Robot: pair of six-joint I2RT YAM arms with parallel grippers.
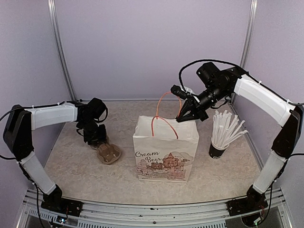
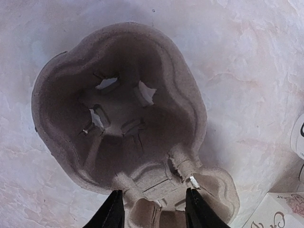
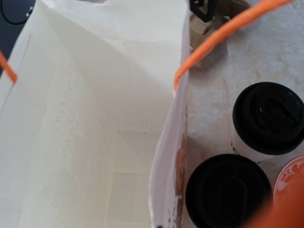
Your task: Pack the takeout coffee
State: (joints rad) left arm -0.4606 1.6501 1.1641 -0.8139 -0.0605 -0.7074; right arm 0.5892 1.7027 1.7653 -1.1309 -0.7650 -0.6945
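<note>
The left gripper (image 2: 154, 213) hangs low over a moulded pulp cup carrier (image 2: 61, 142). Its fingers (image 2: 113, 213) are apart and straddle part of the carrier's near end without clamping it. The carrier lies flat on the table (image 1: 76, 171) with no cup in it, its long axis running straight away from that gripper. Across the table the right gripper (image 1: 182, 117) is closed at the top rear of the paper bag (image 1: 166, 156), beside the upstanding orange handle (image 1: 167, 93). It appears to be holding the bag's mouth open, though whether it pinches handle or rim I cannot tell. The takeout coffee cups (image 3: 227, 192) show mainly in the right wrist view: two of them, black lids on, upright and side by side on the table, just outside the bag's wall and close under the right wrist. The top view does not show them, so they probably stand behind the bag. By my reading the coming move turns on this: the cups sit nearer the occupied right arm, while the free left gripper has open table between itself and them
</note>
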